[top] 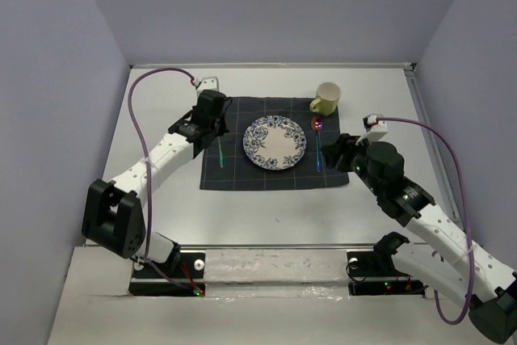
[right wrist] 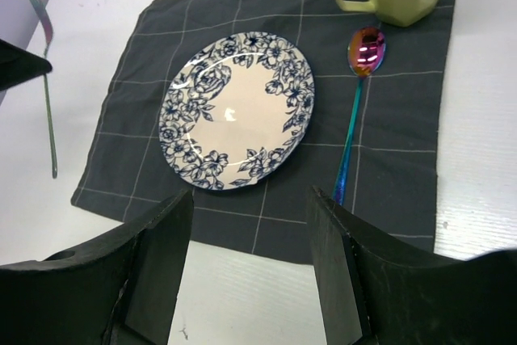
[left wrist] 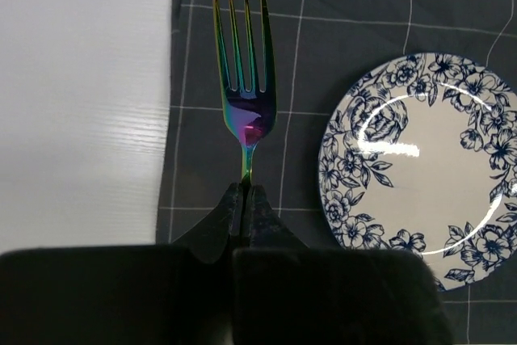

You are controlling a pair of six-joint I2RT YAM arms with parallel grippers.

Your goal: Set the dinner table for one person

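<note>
My left claw (left wrist: 245,196): clamped on fork (left wrist: 245,111) handle, to set it at 9 o'clock of plate (left wrist: 420,159).
My right claw (right wrist: 250,264): parted, empty, clear of spoon (right wrist: 353,119).
Counter (top: 266,208): under cloth (left wrist: 323,22), bearing the setting.

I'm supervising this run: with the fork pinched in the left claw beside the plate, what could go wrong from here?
1. The left claw is shut on the fork by its thin neck only, so the fork may swivel or slip.
2. The fork is close to the left edge of the cloth; it might end up half off the cloth.
3. The right claw stands open well above the table and could nudge the spoon only if lowered.
</note>
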